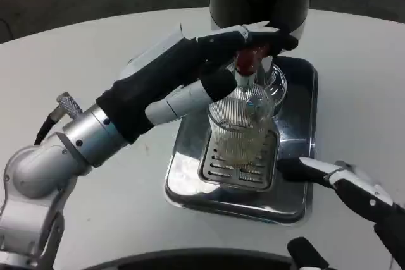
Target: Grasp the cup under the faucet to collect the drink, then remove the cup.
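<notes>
Head view: left hand (209, 71) reaches across, fingers on red faucet lever (248, 60), likely to pour. Cup (242, 126) stands on tray (297, 200) grate below faucet, little liquid inside. Right hand (345, 184) waits near right, fingers apart, holding nothing, not touching cup.

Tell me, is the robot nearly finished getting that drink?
Partway, it seems. The cup already stands on the tray under the faucet, a little pale liquid in it. The left hand reaches over the faucet's handle. The right hand waits near the tray, holding nothing. Removing the cup remains.
</notes>
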